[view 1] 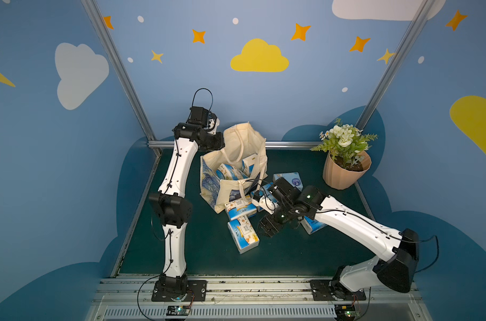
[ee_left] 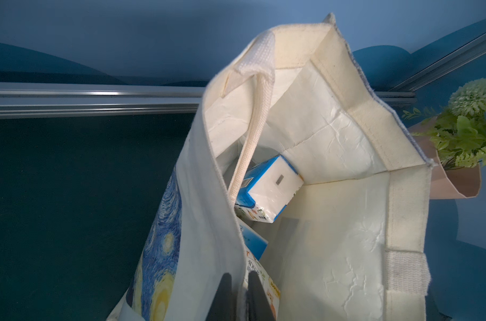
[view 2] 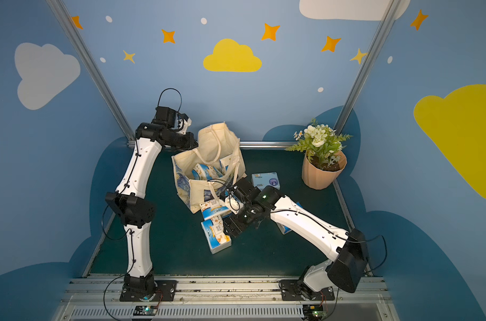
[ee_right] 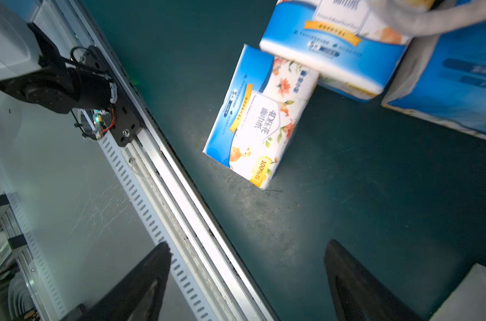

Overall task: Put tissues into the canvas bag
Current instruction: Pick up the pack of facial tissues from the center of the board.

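Though flowerpot (view 1: 344, 175) apart, right arm (view 1: 355, 225) over tissues (view 1: 317, 226) near canvas bag (view 1: 210, 178).

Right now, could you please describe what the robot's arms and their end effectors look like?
The left arm and right arm have white shells, black joints and bases, and thin black cables clipped along them; the right shows small green lights. The left end effector and right end effector have dark, tapering fingers.
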### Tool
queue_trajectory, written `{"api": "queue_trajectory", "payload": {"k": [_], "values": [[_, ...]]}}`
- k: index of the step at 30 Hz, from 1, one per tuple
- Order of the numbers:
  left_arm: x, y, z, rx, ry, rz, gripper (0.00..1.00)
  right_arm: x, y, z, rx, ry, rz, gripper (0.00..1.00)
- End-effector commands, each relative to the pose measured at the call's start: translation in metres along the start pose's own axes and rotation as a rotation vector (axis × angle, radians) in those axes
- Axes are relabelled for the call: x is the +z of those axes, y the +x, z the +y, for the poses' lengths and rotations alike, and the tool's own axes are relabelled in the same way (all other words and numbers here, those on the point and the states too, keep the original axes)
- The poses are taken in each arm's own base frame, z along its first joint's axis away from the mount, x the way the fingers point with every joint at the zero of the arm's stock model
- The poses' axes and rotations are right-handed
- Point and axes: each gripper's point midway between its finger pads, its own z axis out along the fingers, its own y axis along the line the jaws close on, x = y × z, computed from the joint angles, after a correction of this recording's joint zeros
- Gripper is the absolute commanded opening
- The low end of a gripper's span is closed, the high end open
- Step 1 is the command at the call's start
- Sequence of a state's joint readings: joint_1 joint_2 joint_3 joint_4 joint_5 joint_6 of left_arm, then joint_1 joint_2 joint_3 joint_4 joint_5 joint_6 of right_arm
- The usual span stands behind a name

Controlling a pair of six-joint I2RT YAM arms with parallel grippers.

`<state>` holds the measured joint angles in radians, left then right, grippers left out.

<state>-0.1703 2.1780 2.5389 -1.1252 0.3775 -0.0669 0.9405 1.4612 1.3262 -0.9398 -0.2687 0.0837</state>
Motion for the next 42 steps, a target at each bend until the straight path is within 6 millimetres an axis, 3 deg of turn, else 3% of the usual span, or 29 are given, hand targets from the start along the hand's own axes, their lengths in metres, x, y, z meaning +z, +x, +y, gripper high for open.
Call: {"api": "queue_trajectory", "payload": {"k": [1,5,18,26,31,37,42], "values": [[-0.008,0.0,-0.009,0.024,0.002,-0.011,0.14,0.02,0.007,0.002,0.021,0.006,0.04,0.88],[-0.011,0.0,-0.017,0.019,0.037,-0.011,0.14,0.038,0.009,0.005,0.025,0.031,0.1,0.88],[-0.008,0.006,-0.018,0.008,0.075,0.005,0.15,0.103,-0.029,-0.005,0.031,0.182,0.186,0.88],[-0.003,0.004,-0.013,-0.022,0.105,0.006,0.15,0.12,-0.033,-0.023,0.084,0.307,0.219,0.88],[-0.005,0.005,-0.007,-0.026,0.1,0.007,0.15,0.127,-0.024,-0.024,0.106,0.305,0.258,0.88],[-0.003,0.007,-0.005,-0.038,0.096,0.016,0.15,0.14,0.001,-0.029,0.131,0.291,0.355,0.88],[-0.005,0.008,-0.006,-0.038,0.092,0.018,0.15,0.148,0.01,-0.023,0.136,0.22,0.383,0.88]]}}
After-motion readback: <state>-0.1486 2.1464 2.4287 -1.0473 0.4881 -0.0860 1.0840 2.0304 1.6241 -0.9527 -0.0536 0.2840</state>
